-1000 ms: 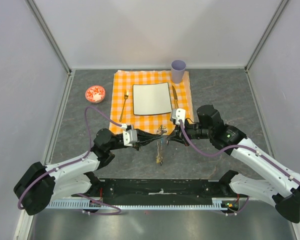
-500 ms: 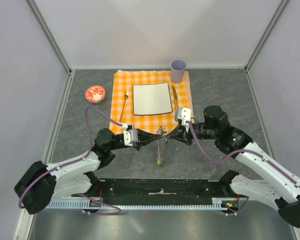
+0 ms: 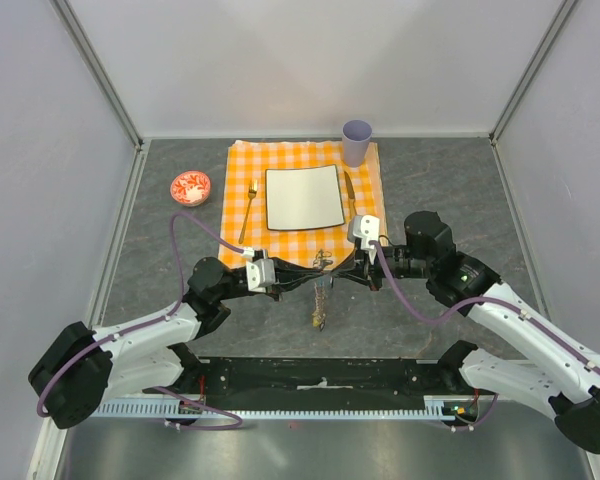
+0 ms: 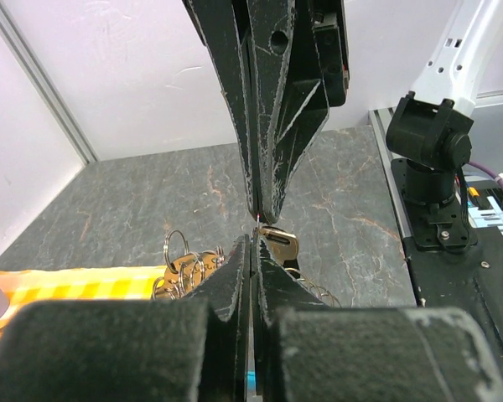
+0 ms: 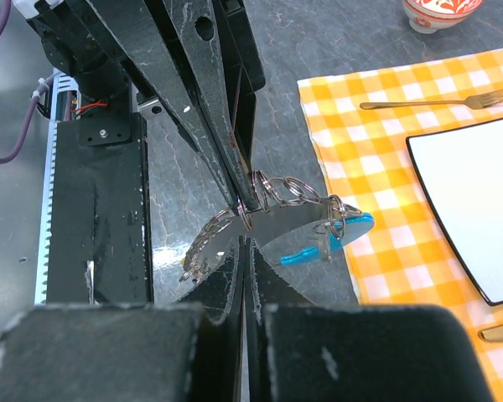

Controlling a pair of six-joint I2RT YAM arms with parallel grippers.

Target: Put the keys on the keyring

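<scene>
The left gripper (image 3: pixel 316 274) and the right gripper (image 3: pixel 336 273) met tip to tip over the near edge of the orange checked placemat (image 3: pixel 242 165). Both had their jaws pressed together on the metal cluster, but which piece each pinched could not be told. The keyring (image 5: pixel 281 188), thin looped silvery wire with a glossy turquoise tag (image 5: pixel 353 224), sat at the fingertips, just far of them. The keys (image 3: pixel 320 318), flat brass and silvery blades, trailed from it toward the near side, their long axis crosswise to the arms' left-right line. Neither arm was nearer.
</scene>
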